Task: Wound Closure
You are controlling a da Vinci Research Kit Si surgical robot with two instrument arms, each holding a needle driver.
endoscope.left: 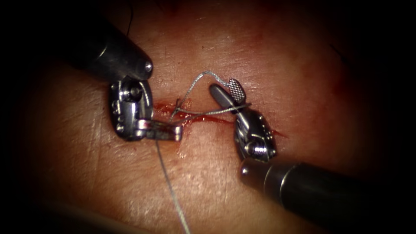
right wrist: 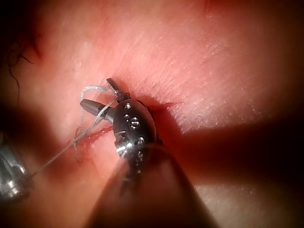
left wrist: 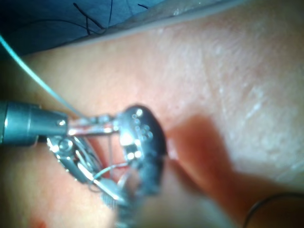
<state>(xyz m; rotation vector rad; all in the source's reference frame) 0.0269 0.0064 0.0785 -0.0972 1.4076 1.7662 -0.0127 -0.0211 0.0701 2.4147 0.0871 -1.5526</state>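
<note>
Thread (endoscope.left: 197, 82) loops from the cut (endoscope.left: 203, 118) at frame centre, a strand crossing the spread-open right gripper (endoscope.left: 229, 92) while the closed left gripper (endoscope.left: 167, 130) clamps another strand, suggesting knot-tying is under way on tissue (endoscope.left: 216, 182), needle unseen.

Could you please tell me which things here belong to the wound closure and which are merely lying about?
In the job:
- left tool, shut on the thread
- right tool, fingers open around a thread strand
- tissue with its cut

Lying about:
- dark loose threads on blue cloth
</note>
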